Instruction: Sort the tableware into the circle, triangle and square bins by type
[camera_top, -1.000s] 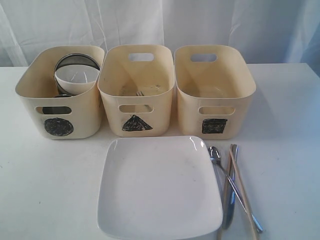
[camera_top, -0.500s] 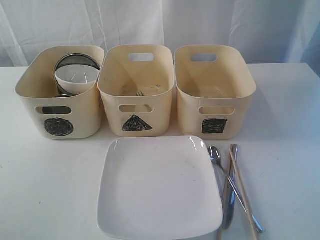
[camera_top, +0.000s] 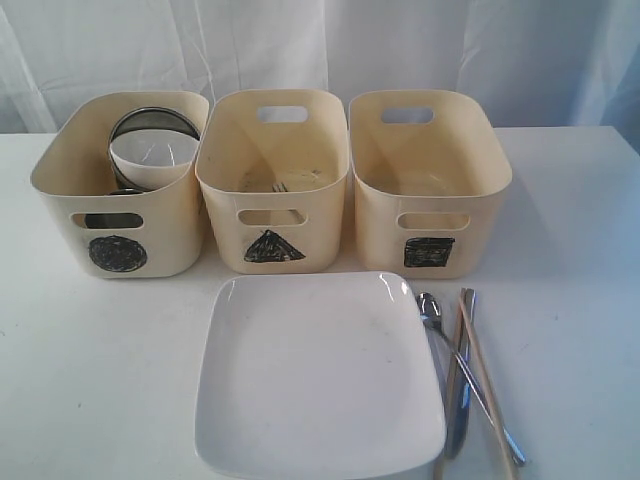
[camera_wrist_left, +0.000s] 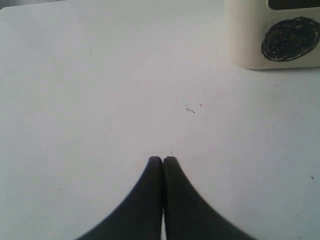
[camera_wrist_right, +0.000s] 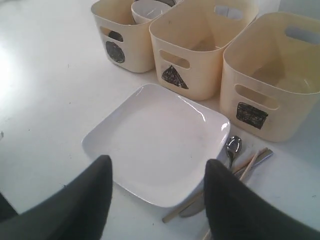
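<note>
Exterior view: on the white desk, three cream bins side by side in a row, walls nearly touching. At the left of the row, the circle bin, with a small white bowl inside and the rim of a steel vessel leaning just behind that bowl. In the middle, the triangle bin, with fork tines lying on its floor. At the right, the square bin, nothing clearly made out inside. In front of the triangle and square bins, flat on the desk, the large square white plate. Just beside the plate's right edge, a spoon, a knife and wooden chopsticks, crossing one another in a loose bundle. Neither pincer in sight here.

Left wrist view: left pincer pressed together, black tips touching, nothing between them, above bare desk. Off to one side and well apart from the tips, a corner of the circle bin with its scribbled black mark.

Right wrist view: right pincer spread wide, empty, poised above the near edge of the plate without touching it. Beyond the plate, the circle bin with the white bowl in it, the triangle bin and the square bin. Beside the plate's far corner, spoon and chopsticks on the desk.
</note>
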